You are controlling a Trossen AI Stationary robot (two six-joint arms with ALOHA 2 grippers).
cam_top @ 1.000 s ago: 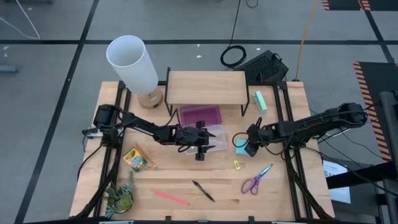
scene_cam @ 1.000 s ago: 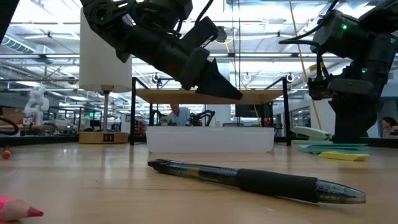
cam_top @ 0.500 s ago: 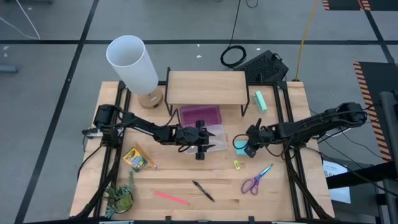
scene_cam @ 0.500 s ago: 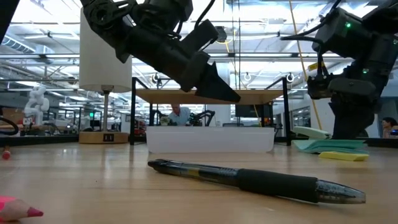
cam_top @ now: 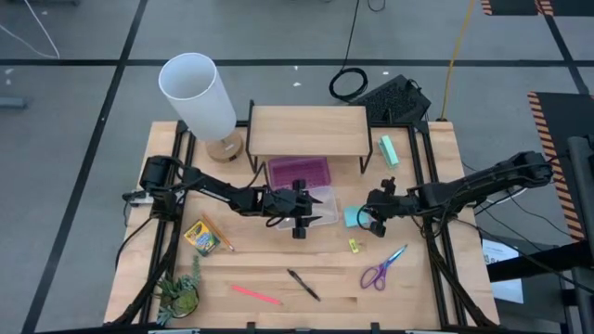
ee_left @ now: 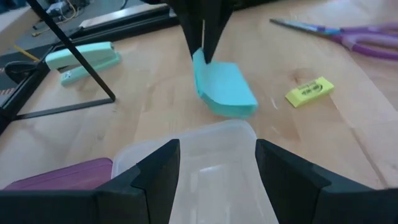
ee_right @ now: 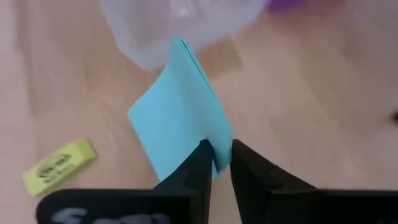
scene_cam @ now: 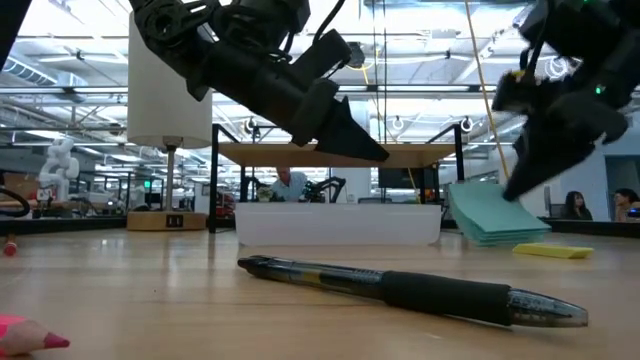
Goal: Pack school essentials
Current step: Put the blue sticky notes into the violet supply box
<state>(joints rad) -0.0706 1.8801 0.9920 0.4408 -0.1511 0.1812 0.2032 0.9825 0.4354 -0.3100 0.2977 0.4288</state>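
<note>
The light-blue note pad [cam_top: 352, 216] stands tilted just right of the clear box [cam_top: 320, 204], with my right gripper [cam_top: 366, 221] shut on it. My left gripper [cam_top: 300, 223] hovers open above the box's near edge, which shows between its fingers as the clear box [ee_left: 199, 158]. On the near part of the table lie the yellow-green crayon box [cam_top: 202, 237], black pen [cam_top: 303, 285], pink stick [cam_top: 255, 295], scissors [cam_top: 382, 269] and the tiny yellow piece [cam_top: 354, 246]. My right gripper pinches the pad's raised edge [ee_right: 216, 144] between its two fingers [ee_right: 198, 163], several sheets together. The fingers come from the table's right, slanting down. The pad [scene_cam: 485, 215] hangs tilted below them, its lower edge [ee_left: 231, 109] at the tabletop; whether it touches, I cannot tell.
A purple tray [cam_top: 299, 172] lies behind the clear box, under a wooden shelf [cam_top: 308, 130]. A white lamp [cam_top: 198, 93] stands far left, a mint-green block [cam_top: 388, 150] far right, a green potted plant [cam_top: 178, 295] at the near left corner.
My right gripper has tipped and gone a little toward the clear box. The note pad, flat on the table before, now stands tilted: the pinched edge has gone up while the opposite edge stays low.
</note>
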